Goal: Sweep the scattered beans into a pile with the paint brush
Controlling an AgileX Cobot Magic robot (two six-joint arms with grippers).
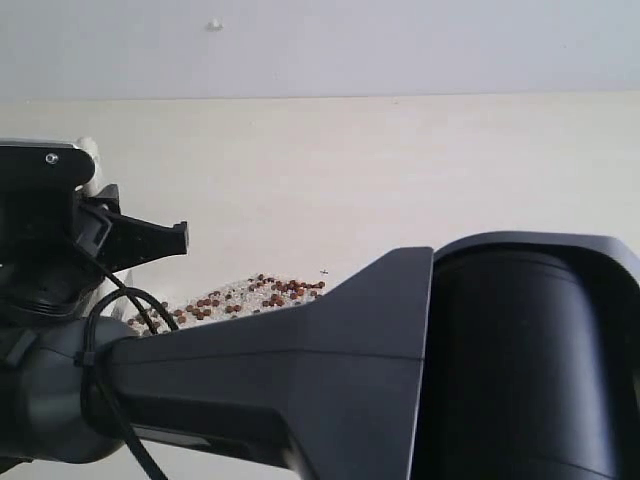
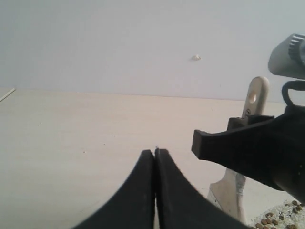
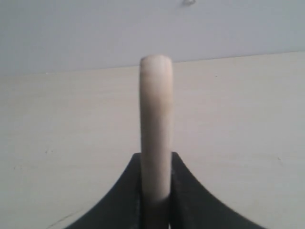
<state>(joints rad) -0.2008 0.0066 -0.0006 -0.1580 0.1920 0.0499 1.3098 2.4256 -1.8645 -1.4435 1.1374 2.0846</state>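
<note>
Small round reddish-brown beans [image 1: 250, 293] lie on the pale wooden table [image 1: 420, 170], with the wooden-handled flat paint brush [image 2: 231, 191] upright just beside them.

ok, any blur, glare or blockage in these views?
Exterior view: a black robot arm fills the lower half, soft; the small reddish-brown beans show only as a strip. Left wrist view: flat even light, no glare, shut left gripper slightly soft. Right wrist view: the pale wooden paint brush handle clamped in the right gripper is too near, blurred.
</note>
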